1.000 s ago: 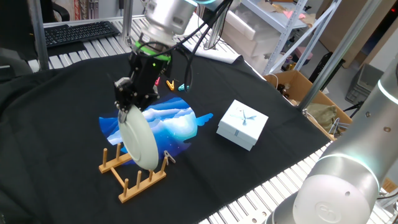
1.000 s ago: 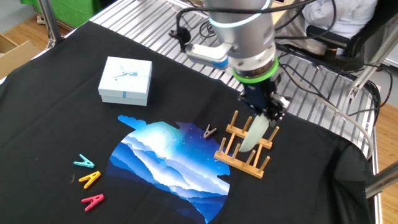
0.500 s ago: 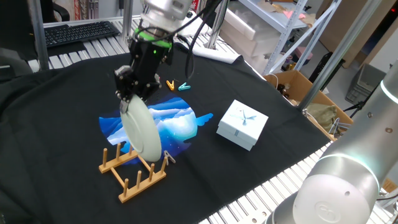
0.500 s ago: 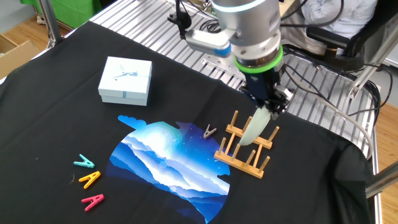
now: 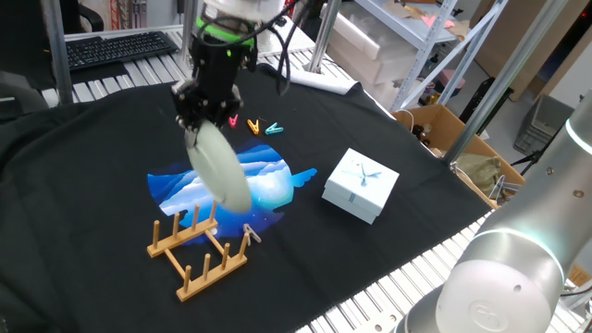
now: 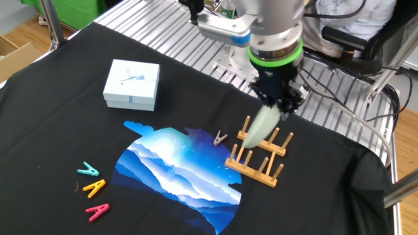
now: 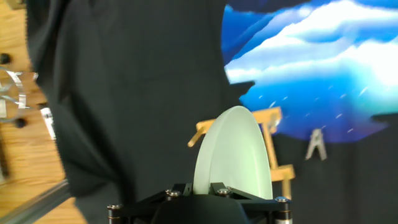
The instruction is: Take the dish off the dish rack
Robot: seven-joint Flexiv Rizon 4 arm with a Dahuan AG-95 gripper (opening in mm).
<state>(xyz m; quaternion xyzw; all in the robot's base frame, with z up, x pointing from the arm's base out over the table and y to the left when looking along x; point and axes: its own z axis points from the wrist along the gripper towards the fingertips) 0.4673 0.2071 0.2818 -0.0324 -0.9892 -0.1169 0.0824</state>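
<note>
Up went the dish; a second ago it sat in the dish rack, and now it hangs tilted above it at 12 o'clock, clear of the pegs.

From the other side, the gripper pinches the plate's top edge.

Looking down the hand, the fingers are closed tight on the plate, rack behind it, a clothespin at 3 o'clock.

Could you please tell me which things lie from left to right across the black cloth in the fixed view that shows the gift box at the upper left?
Coloured clothespins → white gift box → small wooden clothespin → dish rack, with the dish held above it by the gripper.
</note>
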